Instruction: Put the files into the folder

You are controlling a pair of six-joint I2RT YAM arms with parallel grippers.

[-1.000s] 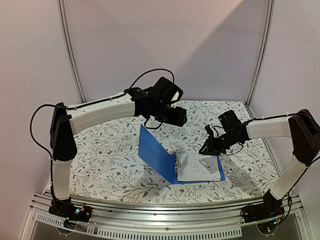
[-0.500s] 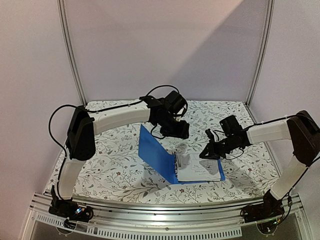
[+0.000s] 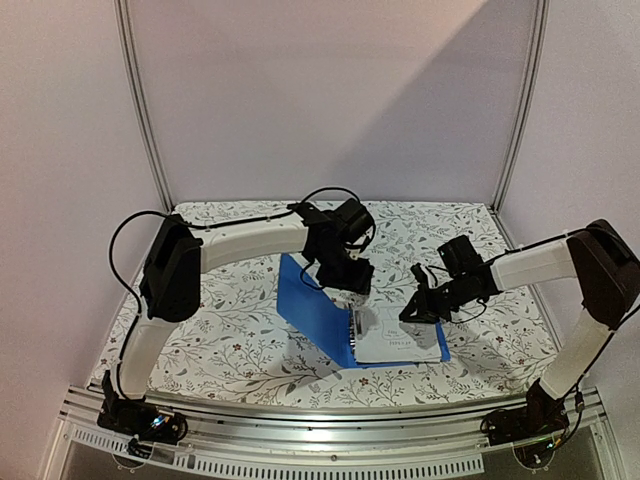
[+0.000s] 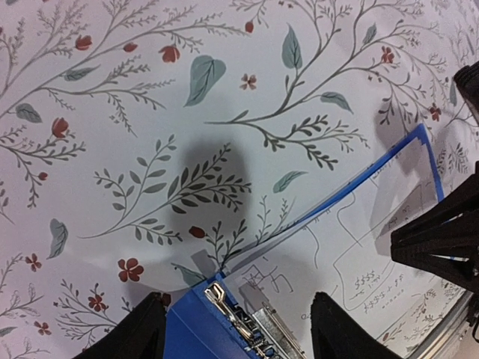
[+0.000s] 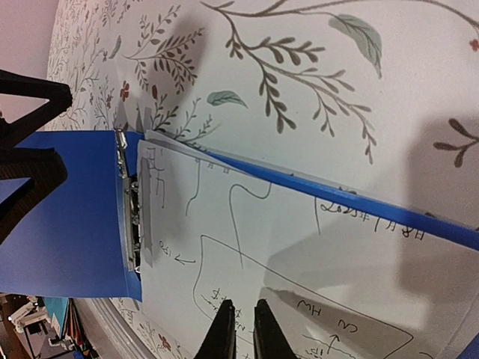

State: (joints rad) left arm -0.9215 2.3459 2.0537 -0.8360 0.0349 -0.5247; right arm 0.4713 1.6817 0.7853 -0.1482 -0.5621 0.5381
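Note:
The blue folder [image 3: 312,308] lies open, its left cover tilted up and its right cover flat on the cloth. The files [image 3: 400,338], white sheets with black writing, rest on the flat cover beside the metal clip [image 4: 251,318]. My left gripper [image 3: 352,288] hovers over the far end of the spine. In the left wrist view its open fingers [image 4: 142,333] straddle the folder [image 4: 187,336] with nothing held. My right gripper [image 3: 412,308] sits just above the far right part of the files [image 5: 262,232], jaws drawn together to a thin slit [image 5: 245,329] with nothing seen between them.
A floral tablecloth [image 3: 220,320] covers the table. An aluminium rail [image 3: 330,425] runs along the near edge by the arm bases. Slanted metal frame posts [image 3: 140,100] stand at the back left and right against plain walls.
My left arm has swung down and nearer, bringing its gripper over the folder's spine. The right gripper's jaws have narrowed, and it has shifted slightly lower over the sheets.

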